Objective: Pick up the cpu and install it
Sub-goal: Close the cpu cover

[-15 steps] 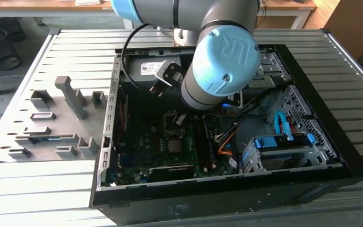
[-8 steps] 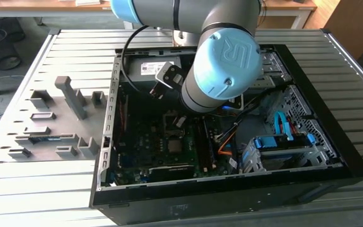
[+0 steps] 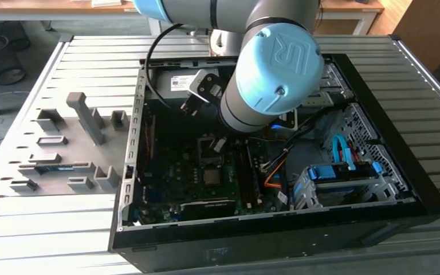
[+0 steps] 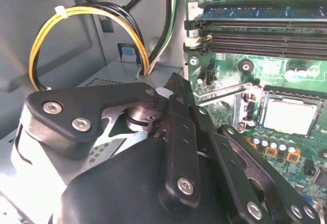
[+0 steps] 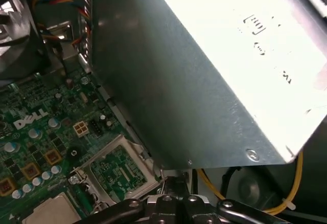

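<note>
Inside the open computer case (image 3: pixel 403 189), the robot arm (image 3: pixel 270 74) reaches down over the green motherboard (image 3: pixel 197 177), just beside the grey power-supply box (image 5: pixel 214 70). Its black gripper (image 4: pixel 176 88) hangs low; the claw is closed. The cpu (image 4: pixel 290 115) sits in its socket (image 4: pixel 255 109).
</note>
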You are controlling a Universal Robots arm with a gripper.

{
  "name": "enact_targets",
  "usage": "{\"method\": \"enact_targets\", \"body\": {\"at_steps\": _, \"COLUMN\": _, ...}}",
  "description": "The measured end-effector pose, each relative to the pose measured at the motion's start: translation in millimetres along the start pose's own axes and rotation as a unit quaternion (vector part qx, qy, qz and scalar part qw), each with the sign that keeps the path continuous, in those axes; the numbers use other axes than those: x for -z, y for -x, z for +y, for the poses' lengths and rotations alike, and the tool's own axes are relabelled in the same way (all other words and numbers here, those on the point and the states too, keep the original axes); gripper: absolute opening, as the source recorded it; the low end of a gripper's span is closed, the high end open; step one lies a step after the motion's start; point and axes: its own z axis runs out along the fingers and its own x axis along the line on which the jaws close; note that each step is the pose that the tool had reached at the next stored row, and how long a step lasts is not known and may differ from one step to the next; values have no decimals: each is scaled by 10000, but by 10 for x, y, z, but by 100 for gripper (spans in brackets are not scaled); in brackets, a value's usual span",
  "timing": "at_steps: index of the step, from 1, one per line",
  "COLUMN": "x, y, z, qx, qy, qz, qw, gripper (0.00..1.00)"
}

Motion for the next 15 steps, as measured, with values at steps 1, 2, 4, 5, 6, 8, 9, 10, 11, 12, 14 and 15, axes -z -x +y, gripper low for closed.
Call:
{"method": "enact_targets", "body": {"at_steps": 1, "x": 7, "y": 0, "z": 1, "qx": 0, "qy": 0, "qz": 0, "qw": 10000, "gripper": 10}}
{"method": "enact_targets", "body": {"at_steps": 2, "x": 10, "y": -1, "z": 0, "qx": 1, "qy": 0, "qz": -1, "qw": 10000, "gripper": 10}}
{"method": "enact_targets", "body": {"at_steps": 4, "x": 16, "y": -6, "z": -2, "qx": 1, "qy": 0, "qz": 0, "qw": 10000, "gripper": 10}}
{"method": "enact_targets", "body": {"at_steps": 5, "x": 20, "y": -8, "z": -2, "qx": 1, "qy": -1, "qz": 0, "qw": 10000, "gripper": 10}}
{"method": "enact_targets", "body": {"at_steps": 6, "x": 25, "y": -9, "z": -2, "qx": 1, "qy": -1, "qz": 0, "qw": 10000, "gripper": 10}}
{"method": "enact_targets", "body": {"at_steps": 8, "x": 40, "y": -7, "z": 2, "qx": 1, "qy": -1, "qz": -1, "qw": 10000, "gripper": 10}}
{"method": "enact_targets", "body": {"at_steps": 9, "x": 50, "y": -5, "z": 4, "qx": 1, "qy": -1, "qz": 0, "qw": 10000, "gripper": 10}}
{"method": "enact_targets", "body": {"at_steps": 10, "x": 59, "y": -3, "z": 7, "qx": 1, "qy": -1, "qz": -1, "qw": 10000, "gripper": 10}}
{"method": "enact_targets", "body": {"at_steps": 11, "x": 67, "y": -2, "z": 9, "qx": 1, "qy": -1, "qz": -1, "qw": 10000, "gripper": 10}}
{"method": "enact_targets", "body": {"at_steps": 12, "x": 74, "y": -2, "z": 10, "qx": 2, "qy": -2, "qz": -2, "qw": 10000, "gripper": 10}}
{"method": "enact_targets", "body": {"at_steps": 14, "x": 89, "y": -1, "z": 14, "qx": 2, "qy": -3, "qz": -2, "qw": 10000, "gripper": 10}}
{"method": "enact_targets", "body": {"at_steps": 15, "x": 95, "y": 0, "z": 16, "qx": 3, "qy": -4, "qz": -2, "qw": 10000, "gripper": 10}}
